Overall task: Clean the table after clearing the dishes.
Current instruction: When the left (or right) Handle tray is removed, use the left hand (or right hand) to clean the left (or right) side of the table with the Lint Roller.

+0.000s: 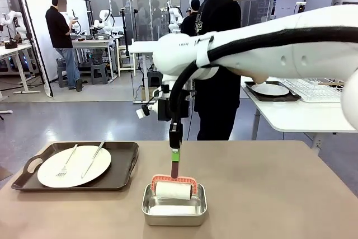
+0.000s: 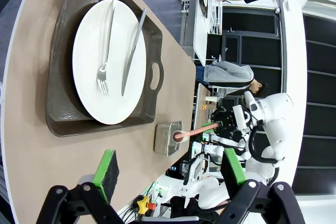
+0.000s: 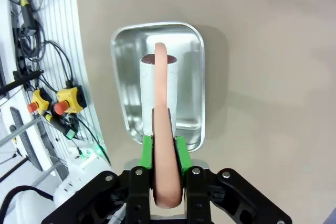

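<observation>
One tray (image 1: 122,176) is seen at the left of the table (image 1: 268,194), holding one plate (image 1: 50,176), on which one fork (image 1: 67,162) and one knife (image 1: 93,159) are laid. One pan (image 1: 173,214) stands at the middle near the robot's edge, with one roller (image 1: 173,190) in it. The roller's handle is clamped by the right gripper (image 3: 164,150). The left gripper (image 2: 169,170) is held wide apart, with nothing between its fingers.

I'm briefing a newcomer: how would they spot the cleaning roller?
On the tan table, near the robot's edge, sits a small steel pan. The roller lies in it: a white roll on a salmon-pink handle, the only thing the right gripper holds.
</observation>
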`<action>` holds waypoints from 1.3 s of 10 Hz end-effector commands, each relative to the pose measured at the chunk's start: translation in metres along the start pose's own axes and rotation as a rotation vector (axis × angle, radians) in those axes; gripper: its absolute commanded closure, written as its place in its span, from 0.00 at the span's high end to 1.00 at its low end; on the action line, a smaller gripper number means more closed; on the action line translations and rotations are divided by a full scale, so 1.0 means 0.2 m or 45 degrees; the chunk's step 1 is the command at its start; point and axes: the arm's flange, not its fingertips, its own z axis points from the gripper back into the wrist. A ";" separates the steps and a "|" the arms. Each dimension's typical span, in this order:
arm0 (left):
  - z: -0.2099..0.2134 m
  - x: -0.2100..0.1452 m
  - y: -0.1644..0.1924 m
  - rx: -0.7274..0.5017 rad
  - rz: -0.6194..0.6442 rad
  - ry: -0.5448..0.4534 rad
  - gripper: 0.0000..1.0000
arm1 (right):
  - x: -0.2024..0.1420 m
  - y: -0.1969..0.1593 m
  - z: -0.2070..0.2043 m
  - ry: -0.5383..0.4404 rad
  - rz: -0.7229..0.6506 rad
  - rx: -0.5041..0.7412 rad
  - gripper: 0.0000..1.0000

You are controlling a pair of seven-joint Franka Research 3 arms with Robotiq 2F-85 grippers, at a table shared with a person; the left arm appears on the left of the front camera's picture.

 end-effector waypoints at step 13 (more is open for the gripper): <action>0.01 -0.01 0.00 -0.002 0.000 -0.004 1.00 | -1.17 0.20 0.06 -0.757 -1.323 -0.092 0.22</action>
